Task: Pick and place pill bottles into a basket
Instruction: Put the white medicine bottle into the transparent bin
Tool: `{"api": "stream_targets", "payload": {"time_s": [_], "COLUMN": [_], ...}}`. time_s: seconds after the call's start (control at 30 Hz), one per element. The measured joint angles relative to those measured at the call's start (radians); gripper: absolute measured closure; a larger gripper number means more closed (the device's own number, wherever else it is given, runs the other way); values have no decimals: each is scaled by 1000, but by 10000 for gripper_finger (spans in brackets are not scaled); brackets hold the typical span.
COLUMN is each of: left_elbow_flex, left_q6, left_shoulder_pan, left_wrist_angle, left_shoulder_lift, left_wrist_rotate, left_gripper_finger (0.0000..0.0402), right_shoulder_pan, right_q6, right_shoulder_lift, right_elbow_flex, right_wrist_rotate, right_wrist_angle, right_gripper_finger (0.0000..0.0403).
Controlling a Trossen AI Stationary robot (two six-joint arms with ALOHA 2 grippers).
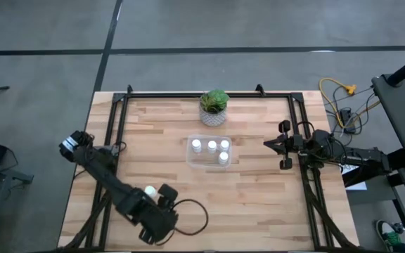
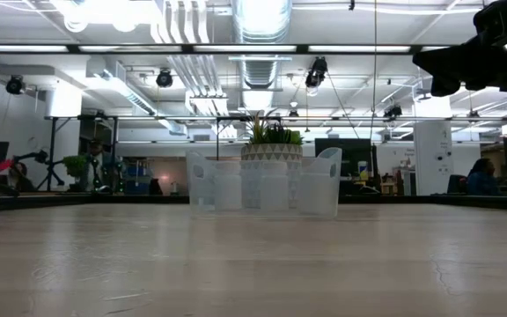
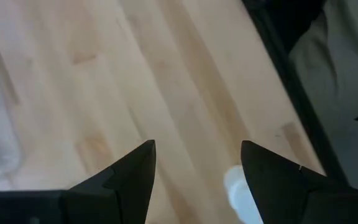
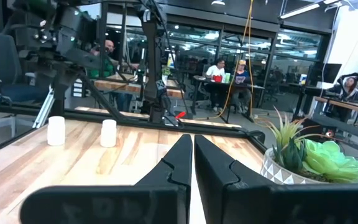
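Observation:
The clear tray [image 1: 206, 152] lies mid-table and holds several white pill bottles [image 1: 211, 146]; it also shows in the low view [image 2: 262, 185]. One loose bottle [image 1: 149, 190] stands on the table near the front left, close beside my left gripper [image 1: 163, 194]. My left gripper [image 3: 197, 155] is open above the wood. The bottle's cap [image 3: 234, 185] shows by the inner side of one finger, partly hidden by it. My right gripper [image 1: 267, 144] is shut and empty, level, to the right of the tray. The right wrist view shows two loose bottles [image 4: 56, 130] [image 4: 108, 132] standing far off.
A white pot with a green plant [image 1: 214, 107] stands just behind the tray. Black frame rails [image 1: 118, 126] run along the table's left, right and far sides. Bare wood [image 1: 252, 204] lies between the tray and the near edge. People sit in the room beyond [image 4: 219, 71].

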State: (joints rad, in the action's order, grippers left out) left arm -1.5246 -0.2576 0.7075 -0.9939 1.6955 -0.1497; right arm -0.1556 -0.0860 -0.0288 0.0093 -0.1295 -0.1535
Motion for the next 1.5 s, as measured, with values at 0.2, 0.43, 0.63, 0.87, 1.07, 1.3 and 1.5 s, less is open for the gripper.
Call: {"api": "stream_targets", "payload": {"time_s": [0.2,0.43,0.63,0.87,1.07,1.3,1.5], "left_elbow_flex": [0,34,88,120,142,143,144], "left_q6": [-69,-204,-315,-340,-360,-394,-394], "left_shoulder_pan": [53,86,106,117,118,121,123], "left_wrist_angle": [-4,-10,-9,6,43,43,43], "left_shoulder_lift": [19,46,54,54,54,53,53], "left_wrist_rotate": [8,45,91,92,104,119,119], "left_gripper_finger": [184,184,184,184,184,184,184], "right_shoulder_pan": [0,0,0,0,0,0,0], "right_q6": [0,0,0,0,0,0,0], "right_shoulder_lift": [0,0,0,0,0,0,0], "right_elbow_flex": [0,0,0,0,0,0,0], "right_wrist_rotate": [0,0,0,0,0,0,0], "right_wrist_angle": [0,0,0,0,0,0,0], "right_gripper_finger": [394,394,394,394,394,394,394]}}
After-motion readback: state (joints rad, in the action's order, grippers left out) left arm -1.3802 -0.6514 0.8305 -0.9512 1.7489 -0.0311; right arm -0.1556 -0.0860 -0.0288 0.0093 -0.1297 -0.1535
